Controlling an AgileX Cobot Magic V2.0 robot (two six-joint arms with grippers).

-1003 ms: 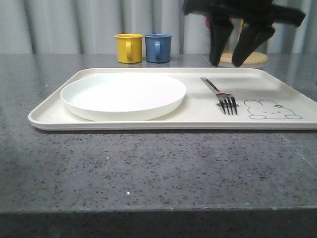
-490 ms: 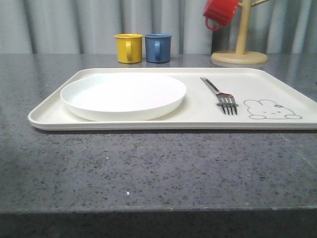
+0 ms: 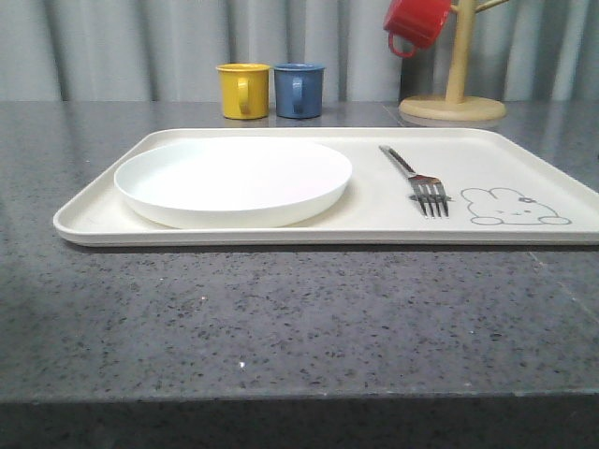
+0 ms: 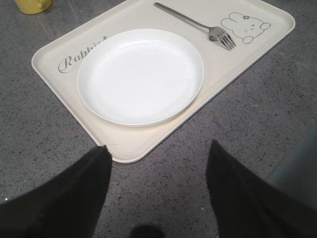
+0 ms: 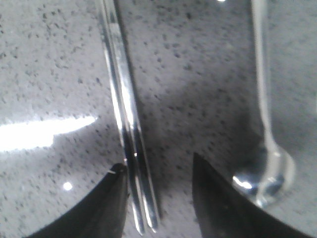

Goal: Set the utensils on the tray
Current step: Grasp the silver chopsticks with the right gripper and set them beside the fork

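- Between the right gripper's parted fingers: chopsticks on the counter, hugging one finger, not clamped; spoon just outside.
- Plate and fork sit on the tray.
- Next (judgement): centre, close on chopsticks.
- Left gripper wide, empty.

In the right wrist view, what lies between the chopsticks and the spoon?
Only bare speckled countertop separates the chopsticks from the spoon; the right gripper's dark fingertip intrudes near it.

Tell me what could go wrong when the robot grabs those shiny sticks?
The chopsticks lie flat on the hard counter between the open right gripper fingers, so they might slip or split apart when pinched. The spoon lies close beside, so a finger could bump it.
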